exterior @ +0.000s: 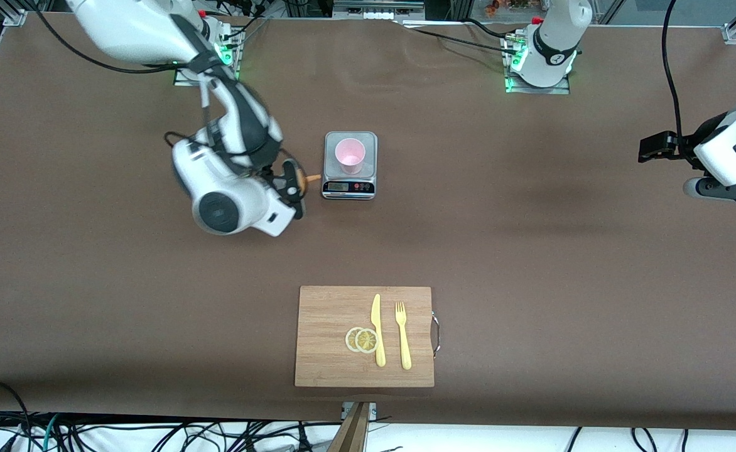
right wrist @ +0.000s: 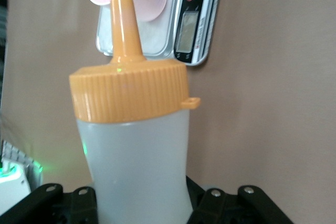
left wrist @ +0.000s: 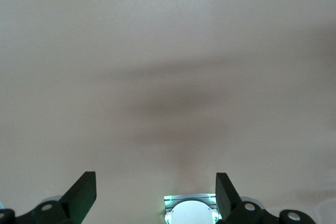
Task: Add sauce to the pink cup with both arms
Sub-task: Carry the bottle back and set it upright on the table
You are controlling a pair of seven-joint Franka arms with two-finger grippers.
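Two grippers at work, unevenly. Right gripper (exterior: 294, 188) over the worktop (exterior: 531, 251) just beside the scale (exterior: 350, 165), toward the right arm's end; fingers clenched on the sauce (right wrist: 136, 156), bottle tipped sideways with the orange nozzle (exterior: 311, 179) aimed at the scale. Seen from the right wrist, nozzle tip lined up with the cup's mouth but not over it, going by the front view. Pink cup (exterior: 350, 155) upright on the scale's plate, near the middle of the worktop; nothing visible inside. Left gripper (exterior: 657, 149) waiting over bare worktop at the left arm's end, well apart from the cup, fingers (left wrist: 84, 190) released and holding nothing.

Judged from this: bottle already on its way back from the cup, so near the end. Left to do: carry the bottle away from the cup, turn it upright, set it down and let go. No sign of the left arm's part in the job so far, perhaps steadying the cup.

Nearer the camera, untouched: board (exterior: 330, 370) with knife (exterior: 377, 329), fork (exterior: 402, 336) and lemon slices (exterior: 362, 339).
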